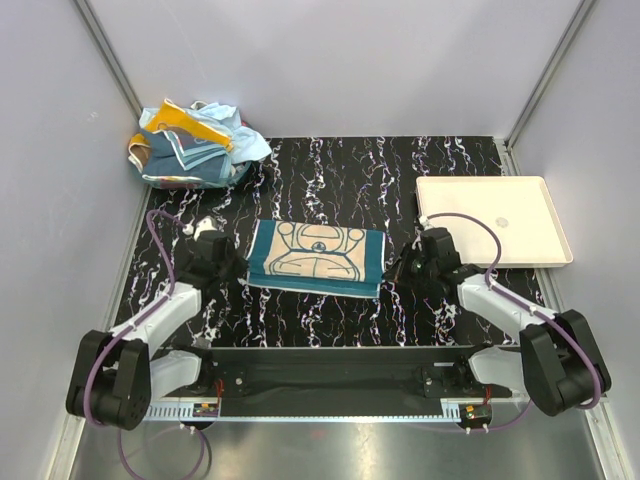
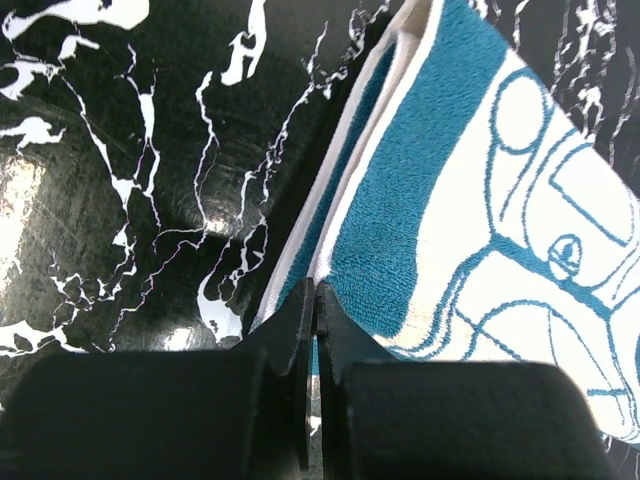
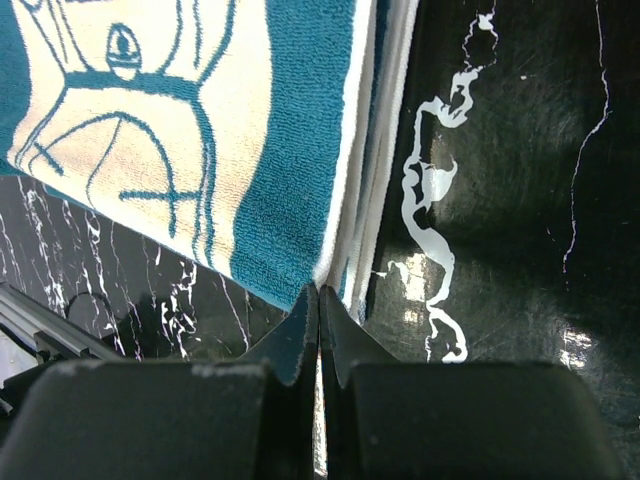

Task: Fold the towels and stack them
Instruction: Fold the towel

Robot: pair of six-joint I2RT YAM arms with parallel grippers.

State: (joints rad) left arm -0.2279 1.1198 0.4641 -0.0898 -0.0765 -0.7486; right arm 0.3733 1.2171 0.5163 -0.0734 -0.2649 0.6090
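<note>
Pinching teal towel (image 1: 317, 258), left gripper (image 2: 314, 292), right gripper (image 3: 319, 292) closed

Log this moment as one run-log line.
teal towel: folded, mid-table | left gripper: shut at its left edge | right gripper: shut at its right edge | towel pile: crumpled, far left | white tray: right side

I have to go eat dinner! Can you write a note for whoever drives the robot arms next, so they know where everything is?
Left tool: shut, pinching the teal towel at its near left corner.
Right tool: shut, pinching the near right corner.
Teal towel: folded once, in the middle of the table.
Pile of towels: crumpled, back left corner.
White tray: on the right.
Done: one fold.
Left: finish this towel, then fold and stack the others.
</note>
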